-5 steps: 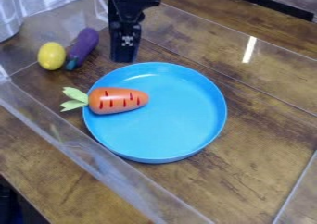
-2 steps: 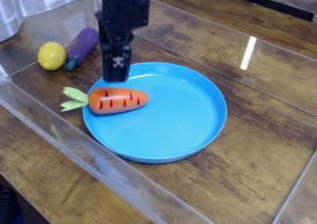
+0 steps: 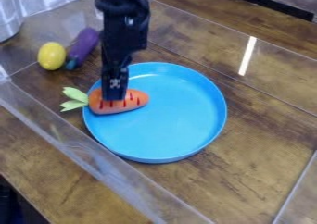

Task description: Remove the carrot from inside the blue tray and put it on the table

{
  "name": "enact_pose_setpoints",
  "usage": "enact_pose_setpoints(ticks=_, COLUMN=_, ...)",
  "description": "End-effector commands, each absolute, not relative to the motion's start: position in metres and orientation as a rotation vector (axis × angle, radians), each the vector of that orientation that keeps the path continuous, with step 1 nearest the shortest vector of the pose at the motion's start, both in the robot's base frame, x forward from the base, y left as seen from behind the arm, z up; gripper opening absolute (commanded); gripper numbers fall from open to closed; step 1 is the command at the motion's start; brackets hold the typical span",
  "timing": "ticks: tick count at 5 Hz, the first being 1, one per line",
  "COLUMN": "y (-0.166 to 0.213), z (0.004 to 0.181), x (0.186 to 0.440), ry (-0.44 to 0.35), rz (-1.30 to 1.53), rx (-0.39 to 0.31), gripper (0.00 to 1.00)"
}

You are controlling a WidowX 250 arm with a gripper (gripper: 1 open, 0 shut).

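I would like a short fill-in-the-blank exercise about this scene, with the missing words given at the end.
1. The carrot lies inside the ___ tray.
2. The hand is directly above the ___.
3. On the table, beside the purple eggplant, lies a yellow ___.
4. The carrot's leafy top points toward the picture's ___ side.

Missing words: blue; carrot; lemon; left

Glossy dark plank surface — a bright light glare [image 3: 249,54] upper right.
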State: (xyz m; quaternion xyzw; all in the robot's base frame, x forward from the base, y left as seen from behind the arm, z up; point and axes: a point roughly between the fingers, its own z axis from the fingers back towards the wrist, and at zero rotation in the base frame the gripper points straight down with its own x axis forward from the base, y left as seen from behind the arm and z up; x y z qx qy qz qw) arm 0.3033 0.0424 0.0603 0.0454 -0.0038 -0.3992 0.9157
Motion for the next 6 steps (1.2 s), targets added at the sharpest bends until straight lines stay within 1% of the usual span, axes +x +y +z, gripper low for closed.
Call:
enact_pose_setpoints(ticks=1, y=0.043, z=0.0668, x=0.3049, ry=-0.047, rz=-0.818, rx=0.12, gripper=1.0)
enact_pose_setpoints(ticks=6, y=0.051, z=0.0584, x=0.3077, ry=-0.072, rz=-0.781, rx=0.088, gripper=1.0)
